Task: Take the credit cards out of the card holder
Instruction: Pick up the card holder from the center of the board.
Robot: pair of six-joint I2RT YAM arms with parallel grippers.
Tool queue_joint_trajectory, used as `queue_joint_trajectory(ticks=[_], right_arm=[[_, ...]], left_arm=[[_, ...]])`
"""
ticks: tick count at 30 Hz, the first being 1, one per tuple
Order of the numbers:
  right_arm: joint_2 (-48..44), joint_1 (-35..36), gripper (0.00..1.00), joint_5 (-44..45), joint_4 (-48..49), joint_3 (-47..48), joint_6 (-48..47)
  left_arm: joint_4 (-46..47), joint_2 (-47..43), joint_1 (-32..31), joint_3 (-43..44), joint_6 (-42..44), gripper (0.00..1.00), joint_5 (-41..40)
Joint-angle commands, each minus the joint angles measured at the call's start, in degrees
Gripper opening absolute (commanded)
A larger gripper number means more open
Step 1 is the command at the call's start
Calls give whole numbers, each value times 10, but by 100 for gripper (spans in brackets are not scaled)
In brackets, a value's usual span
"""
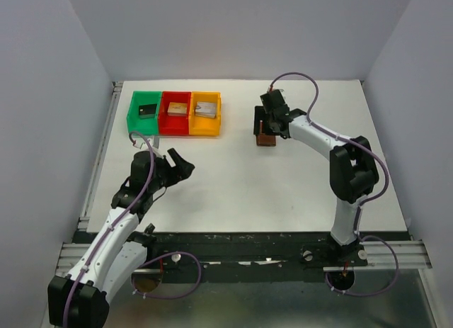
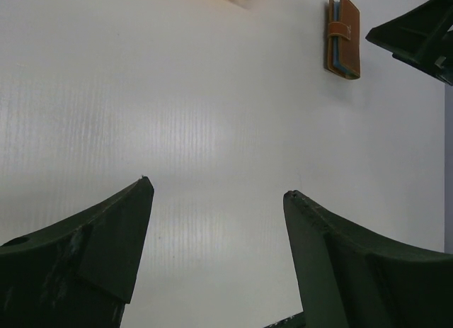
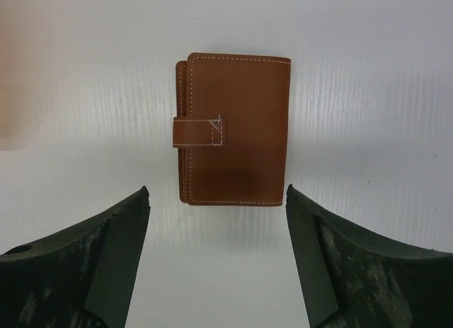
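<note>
The card holder point(image 3: 233, 129) is a small brown leather wallet lying closed on the white table, its snap tab fastened. My right gripper point(image 3: 217, 193) hangs open just above and short of it, a finger on each side of its near edge, touching nothing. From above, the card holder point(image 1: 267, 139) lies at mid right, partly under the right gripper point(image 1: 268, 129). The left wrist view catches the card holder point(image 2: 343, 36) far off, light blue along its edge. My left gripper point(image 2: 218, 186) stands open over bare table, and sits at the left point(image 1: 180, 161) from above. The credit cards are hidden.
Three plastic trays stand in a row at the back left: green point(image 1: 133, 120), red point(image 1: 175, 129) and orange point(image 1: 216, 117), each with a small block inside. White walls enclose the table on three sides. A dark rail runs along the near edge.
</note>
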Motion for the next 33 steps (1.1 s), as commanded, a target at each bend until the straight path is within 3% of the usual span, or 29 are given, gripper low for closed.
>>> queue_joint_trajectory(ticks=[1,8,21,26,33], right_arm=[[41,-8,88,-19,-43,44,4],[85,-11,99,-3,-93,88,1],[156,-23,100,-40,-164,160,14],[165,-27,99,-60,-172,173,15],[186,-26,86,-76,-202,201,1]], left_arm=[[6,2,-4,-9,-9,87,2],[13,9,-7,-14,-11,87,5],[20,24,-8,-14,-15,87,11],[20,24,-8,-16,-17,86,7],[22,22,-8,-19,-21,87,7]])
